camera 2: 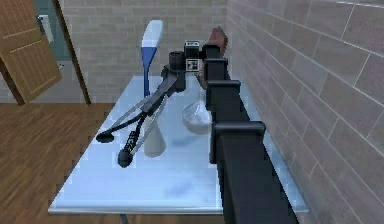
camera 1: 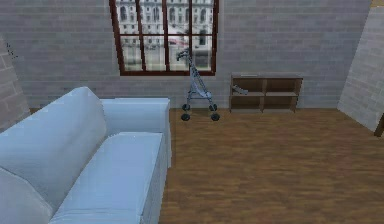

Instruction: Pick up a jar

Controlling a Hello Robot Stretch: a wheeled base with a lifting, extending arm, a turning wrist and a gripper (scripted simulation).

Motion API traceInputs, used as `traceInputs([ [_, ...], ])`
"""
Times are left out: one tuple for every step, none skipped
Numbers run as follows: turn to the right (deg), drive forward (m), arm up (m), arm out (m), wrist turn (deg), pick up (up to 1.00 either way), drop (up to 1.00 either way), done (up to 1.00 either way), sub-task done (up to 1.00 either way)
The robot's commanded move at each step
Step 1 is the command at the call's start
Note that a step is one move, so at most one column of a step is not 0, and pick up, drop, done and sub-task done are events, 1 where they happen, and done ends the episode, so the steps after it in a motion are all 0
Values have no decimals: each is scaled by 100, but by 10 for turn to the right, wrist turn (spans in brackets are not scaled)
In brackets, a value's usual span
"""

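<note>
Arm side view: the arm [camera 2: 235, 140] lay out over the pale desk [camera 2: 100, 185] set against the brick wall [camera 2: 310, 90], with the claw [camera 2: 115, 147] pointing down toward the desk's near-left part. Just beside its fingers [camera 2: 127, 156] stood a pale upright vessel [camera 2: 154, 143], which we took for the jar. A second pale, bowl-like shape [camera 2: 197, 118] sat close behind it, nearer the arm. We could not tell whether the claw touched the vessel, whether its fingers were apart or together, or whether it held anything. A blue-and-white upright thing [camera 2: 152, 45] stood at the desk's far end. Forward view: a light sofa [camera 1: 80, 160], a window [camera 1: 163, 35] and a low shelf [camera 1: 266, 92] by the far wall. Judgement: we were in the grasp step, with the base parked at the desk. The next move would call for fine alignment of the fingers round the vessel, then a straight lift clear of the bowl-like shape.
</note>
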Motion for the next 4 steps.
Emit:
traceInputs([
  [0,0,0,0,450,0,0,0,0],
  [0,0,0,0,450,0,0,0,0],
  [0,0,0,0,450,0,0,0,0],
  [0,0,0,0,90,0,0,0,0],
])
